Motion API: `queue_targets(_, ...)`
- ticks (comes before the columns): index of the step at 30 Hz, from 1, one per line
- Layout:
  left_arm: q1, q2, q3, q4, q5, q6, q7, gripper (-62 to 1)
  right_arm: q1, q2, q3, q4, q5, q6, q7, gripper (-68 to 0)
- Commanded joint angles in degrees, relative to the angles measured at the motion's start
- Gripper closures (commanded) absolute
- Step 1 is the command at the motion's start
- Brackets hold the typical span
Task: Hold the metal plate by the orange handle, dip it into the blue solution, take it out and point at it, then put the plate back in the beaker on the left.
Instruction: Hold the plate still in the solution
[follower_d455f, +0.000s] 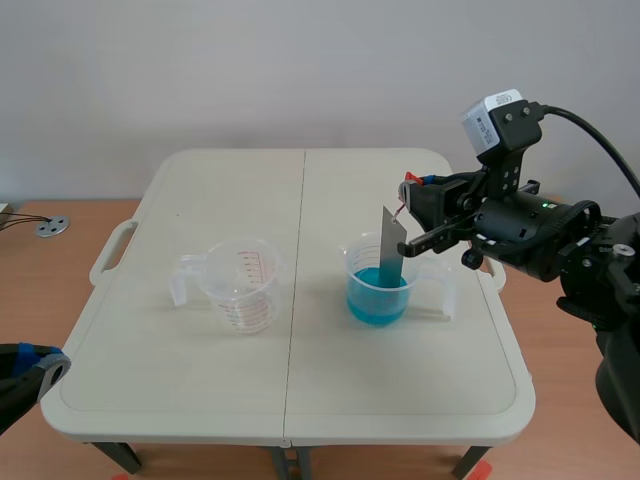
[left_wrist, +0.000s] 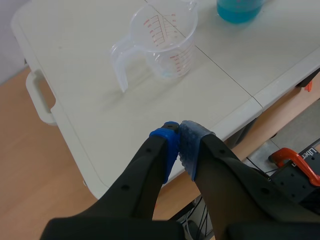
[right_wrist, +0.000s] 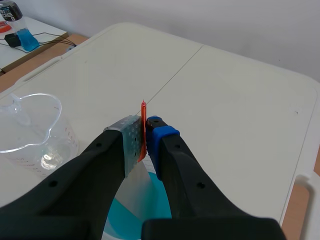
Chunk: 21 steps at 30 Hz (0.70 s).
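Right claw (right_wrist: 145, 133) is clamped on the orange handle (right_wrist: 143, 114). The metal plate (follower_d455f: 391, 248) hangs from it, slightly tilted, with its lower end in the blue solution (follower_d455f: 375, 300). That sits in the right-hand beaker (follower_d455f: 355, 265), between the worktop (follower_d455f: 200, 400) centre seam and its right edge. Empty beaker (follower_d455f: 240, 285) is on the other side of the seam, well apart. Left claw (left_wrist: 180, 145) is closed on nothing, just off the near left corner of the worktop. Reads as the dip step, lift-out not yet done. Risks, my judgement: the handle is thin and pinched only at the pad tips, so the plate could swivel or slip on the lift. The tilted plate may catch the beaker rim and drag or tip it, spilling solution. The wet plate will likely drip across the seam on the way to the empty beaker. Both beakers look like light plastic, so a nudge on entry could shift one.
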<state>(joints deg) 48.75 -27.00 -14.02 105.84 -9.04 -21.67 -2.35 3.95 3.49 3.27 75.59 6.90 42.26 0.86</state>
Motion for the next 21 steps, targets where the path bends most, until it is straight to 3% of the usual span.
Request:
queue_targets(1,0.61,-0.17,0.07,0.59,-0.35,-0.11,-0.59,-2.5,0.85,0.31,0.22,0.02,0.11,0.46,0.17,-1.3)
queue_targets(21,0.61,-0.55,0.07,0.59,-0.35,-0.13,-0.59,-2.5,0.98,0.31,0.22,0.04,0.13,0.46,0.98,-1.3)
